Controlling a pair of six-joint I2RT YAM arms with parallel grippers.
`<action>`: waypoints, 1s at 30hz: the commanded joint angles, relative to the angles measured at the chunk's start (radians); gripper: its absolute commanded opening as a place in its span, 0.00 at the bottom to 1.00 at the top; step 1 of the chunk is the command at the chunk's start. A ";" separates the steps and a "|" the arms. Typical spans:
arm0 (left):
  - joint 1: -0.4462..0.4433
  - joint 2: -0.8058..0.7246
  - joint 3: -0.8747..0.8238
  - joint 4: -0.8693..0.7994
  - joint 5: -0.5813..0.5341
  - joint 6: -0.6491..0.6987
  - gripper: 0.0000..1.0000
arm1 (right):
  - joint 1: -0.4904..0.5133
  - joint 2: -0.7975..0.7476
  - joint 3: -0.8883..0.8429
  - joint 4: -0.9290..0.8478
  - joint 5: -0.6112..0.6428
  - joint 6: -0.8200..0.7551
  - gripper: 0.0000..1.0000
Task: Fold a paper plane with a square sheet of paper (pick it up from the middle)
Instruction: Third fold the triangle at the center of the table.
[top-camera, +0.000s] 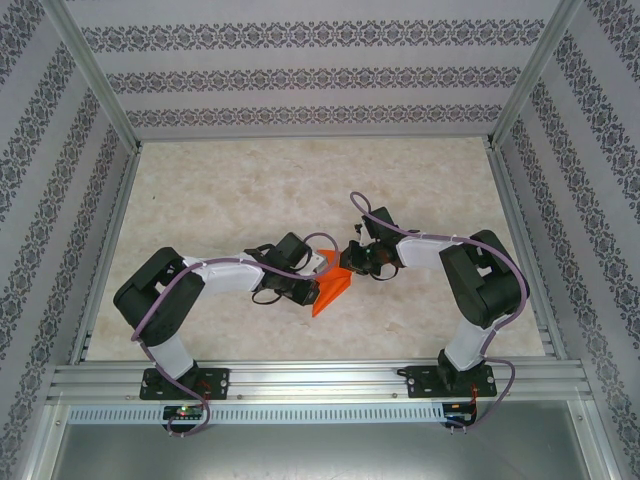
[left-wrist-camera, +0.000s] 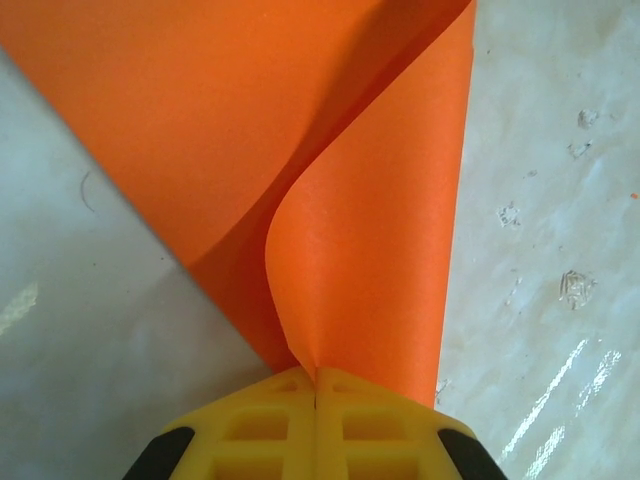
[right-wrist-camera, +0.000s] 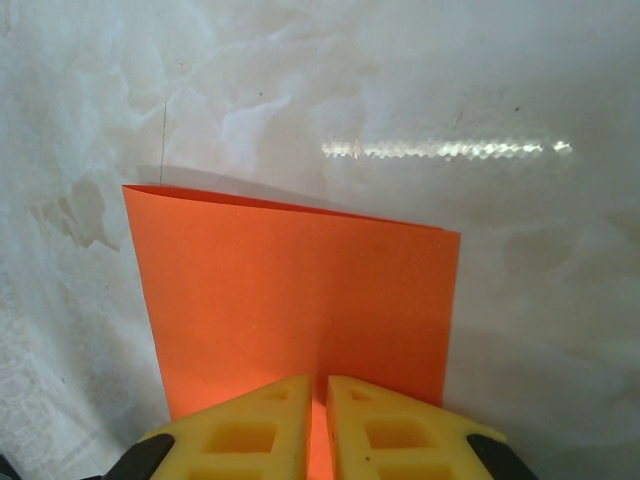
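L tool (left-wrist-camera: 316, 375): yellow fingers (left-wrist-camera: 260, 430) pressed together w/ no gap, clamped on the orange sheet (left-wrist-camera: 360, 250). From the grip the paper fans out over the desk (left-wrist-camera: 540, 200). One layer curls over in a soft bend, another lies flatter behind it, w/ shadow in the fold between. Pale marbled desk shows on both sides of the paper.

R tool (right-wrist-camera: 318, 385): fingers (right-wrist-camera: 390, 430) nearly together, just a thin slit, and orange shows in that slit, so it's on top of the sheet (right-wrist-camera: 300, 290), not gripping it. From here the sheet runs out as a flat panel over the desk (right-wrist-camera: 400, 80). A thin second edge along its far side suggests it's doubled over. It casts a shadow on the desk past that edge. Can't tell whether the paper touches the desk.

Top view: L tool (top-camera: 320, 264) and R tool (top-camera: 352, 258) meet over the desk (top-camera: 250, 190) mid-width, a bit nearer its front edge than its back. They come in from the desk's left and right sides, tips close together. The sheet (top-camera: 333, 290) sits between and below them, narrowing to a point aimed at the desk's front edge. Shape is loose and part-folded, not a finished dart.
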 joint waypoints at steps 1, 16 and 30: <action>0.015 0.035 -0.015 0.040 0.024 -0.002 0.07 | 0.011 0.021 -0.013 0.000 0.045 0.009 0.15; 0.015 0.000 0.017 0.013 0.006 0.035 0.08 | 0.011 0.033 -0.014 -0.013 0.067 0.006 0.14; 0.015 -0.020 0.009 0.055 0.046 0.030 0.10 | 0.010 0.036 -0.019 -0.003 0.061 0.008 0.14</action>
